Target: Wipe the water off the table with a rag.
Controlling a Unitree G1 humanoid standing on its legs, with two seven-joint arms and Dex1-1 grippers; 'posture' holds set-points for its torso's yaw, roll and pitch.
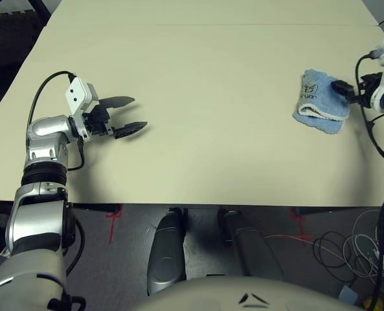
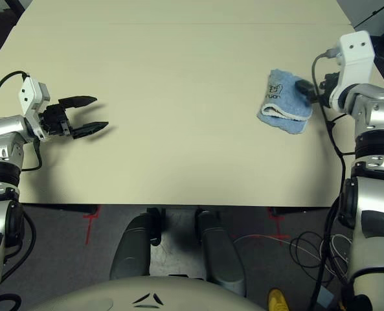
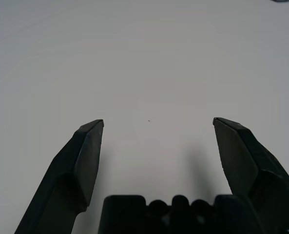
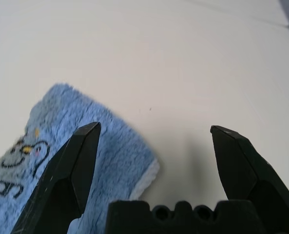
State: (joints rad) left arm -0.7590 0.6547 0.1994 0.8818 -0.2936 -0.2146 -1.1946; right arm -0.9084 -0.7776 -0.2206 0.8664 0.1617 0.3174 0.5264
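At the tabletop's (image 1: 198, 97) right edge, the right gripper (image 4: 151, 131) spreads its fingers wide, holding nothing.
One finger overlaps the folded blue rag (image 2: 283, 102) lying flat; left gripper (image 1: 125, 115) hovers open and empty, well apart; no water visible.

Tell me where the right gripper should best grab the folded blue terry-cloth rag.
Probably the near right corner of the folded blue terry-cloth rag, coming in from its right side. The rag lies flat and folded on the cream table, and the open right gripper already points there.
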